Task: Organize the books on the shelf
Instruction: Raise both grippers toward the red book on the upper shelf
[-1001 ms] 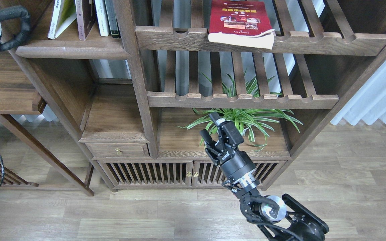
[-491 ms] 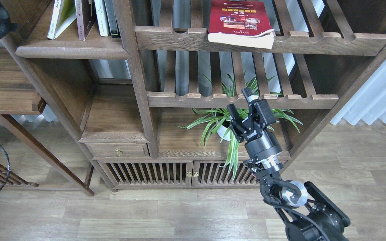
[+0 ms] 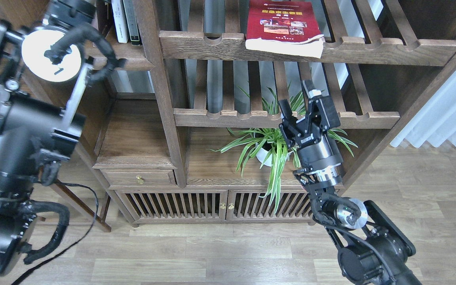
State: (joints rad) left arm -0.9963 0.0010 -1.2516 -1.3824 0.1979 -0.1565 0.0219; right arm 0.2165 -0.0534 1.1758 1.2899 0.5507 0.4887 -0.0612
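Note:
The red book [image 3: 283, 21] with photos and a yellow title lies flat on the upper slatted rack, its bottom edge hanging over the front rail. My right gripper [image 3: 296, 98] is open and empty. It points upward in front of the middle slatted rack, well below the red book. The solid dark-brown shelf [image 3: 133, 60] is at the top left, mostly covered by my left arm [image 3: 30, 118]. The maroon and yellow-green books are hidden behind that arm. My left gripper's fingers do not show.
Slim white and dark-spined books [image 3: 126, 19] stand on the shelf's right end. A potted spider plant [image 3: 269, 148] sits in the lower compartment behind my right wrist. A thick vertical post [image 3: 160, 91] separates the shelf from the slatted racks [image 3: 283, 116].
My right gripper has risen and moved right, from in front of the plant to the middle rack. My left arm has swung in large at the left, covering the left books.

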